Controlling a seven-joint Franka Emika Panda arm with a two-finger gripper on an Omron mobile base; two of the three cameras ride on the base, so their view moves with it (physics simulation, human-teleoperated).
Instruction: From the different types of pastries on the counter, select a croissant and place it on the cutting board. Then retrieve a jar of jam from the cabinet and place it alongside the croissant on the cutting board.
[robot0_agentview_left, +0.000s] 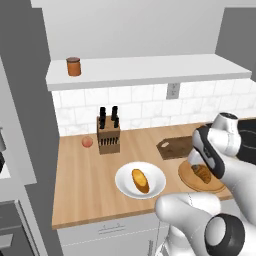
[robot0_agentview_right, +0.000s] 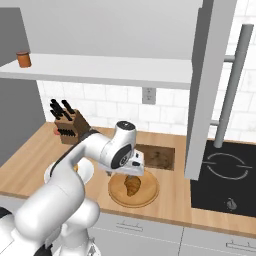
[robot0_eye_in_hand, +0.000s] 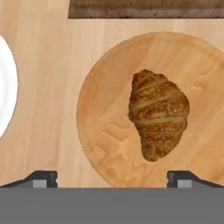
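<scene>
Left base view: croissant (robot0_agentview_left: 202, 173) on round wooden plate (robot0_agentview_left: 187, 178), almost wholly in view beside the arm's wrist; the plate's right side is covered. Board (robot0_agentview_left: 175, 148) behind it, its right end cut off by the arm. Roll (robot0_agentview_left: 140, 180) on white plate (robot0_agentview_left: 156, 188). Jar (robot0_agentview_left: 73, 66) on cabinet shelf (robot0_agentview_left: 150, 74).

Right base view: gripper (robot0_agentview_right: 132, 173) hangs just above the croissant (robot0_agentview_right: 132, 186); fingers hard to make out. Board (robot0_agentview_right: 157, 156) partly behind the hand.

Hand view: fingertips (robot0_eye_in_hand: 41, 178) spread wide, nothing between them; croissant (robot0_eye_in_hand: 158, 114) lies untouched; board (robot0_eye_in_hand: 144, 8) is a strip at the top edge.
</scene>
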